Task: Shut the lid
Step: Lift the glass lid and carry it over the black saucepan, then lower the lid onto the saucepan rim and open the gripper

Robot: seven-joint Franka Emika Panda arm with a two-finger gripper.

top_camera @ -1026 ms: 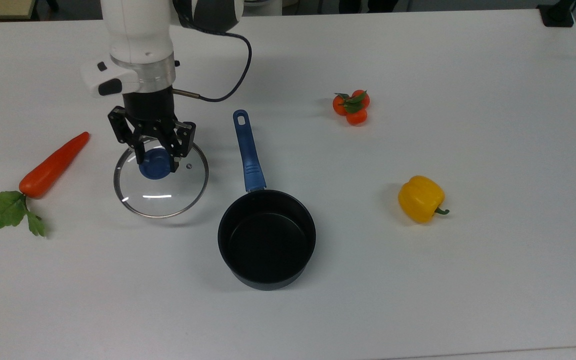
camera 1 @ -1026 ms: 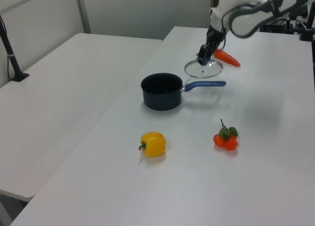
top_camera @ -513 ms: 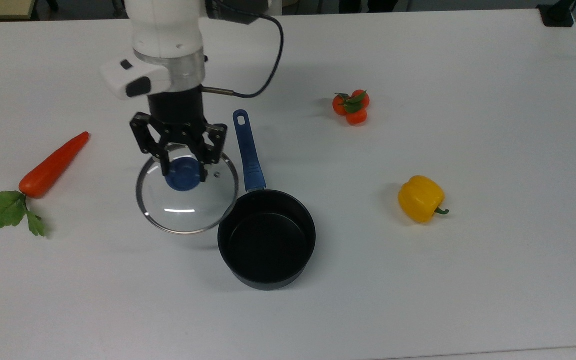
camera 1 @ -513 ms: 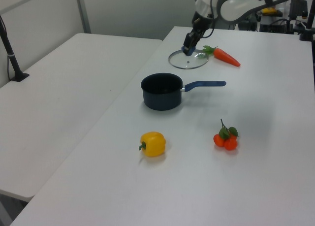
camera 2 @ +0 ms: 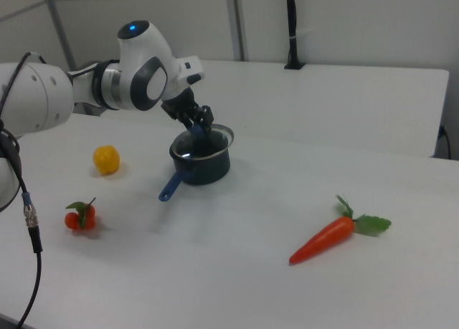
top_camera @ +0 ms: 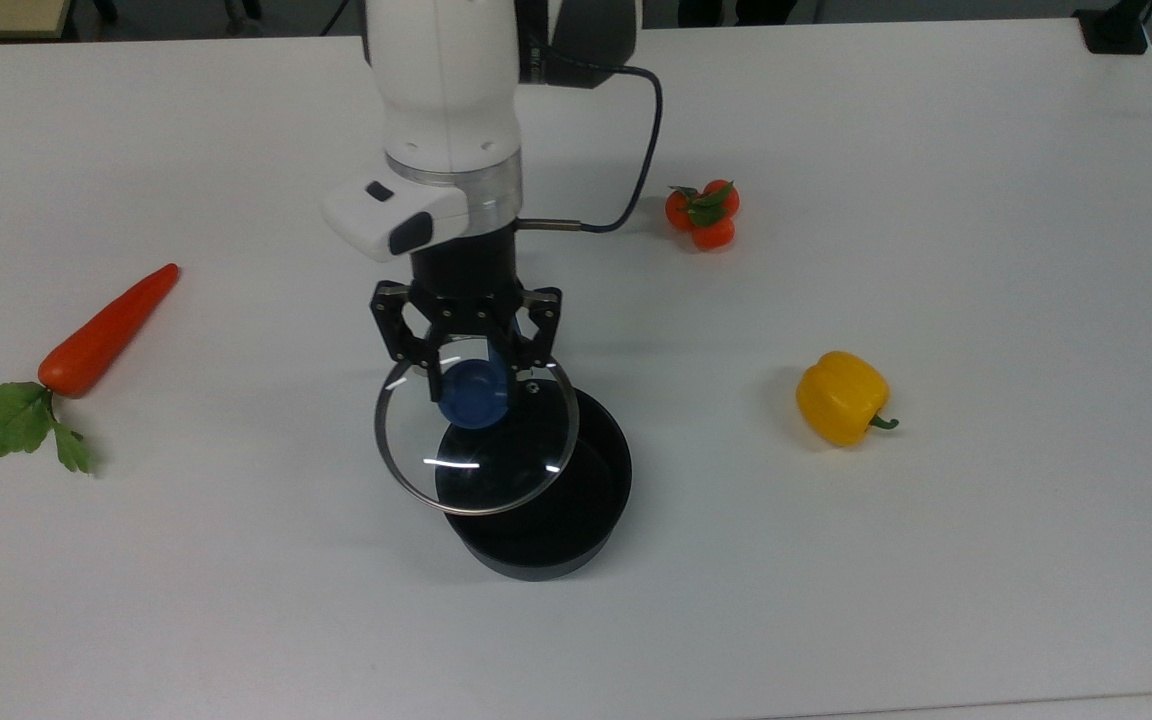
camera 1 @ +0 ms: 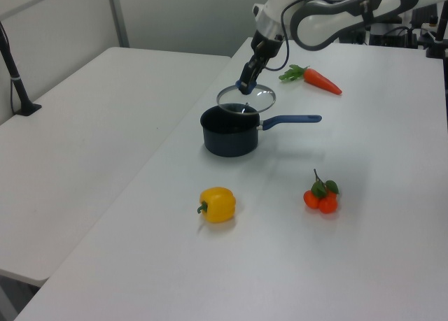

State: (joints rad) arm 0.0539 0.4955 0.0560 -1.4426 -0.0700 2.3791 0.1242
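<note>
The gripper (top_camera: pixel 473 385) is clamping the blue knob (top_camera: pixel 474 394) of the glass lid (top_camera: pixel 476 450), hanging partly over the black pot (top_camera: pixel 576 520); stiff, breakable and likely slick, it is best gripped there.

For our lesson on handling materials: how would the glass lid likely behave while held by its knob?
The lid looks rigid and probably breakable, being clear glass. Held only by its blue knob in the gripper, it may tilt. Its round metal rim suggests rolling if dropped.
</note>
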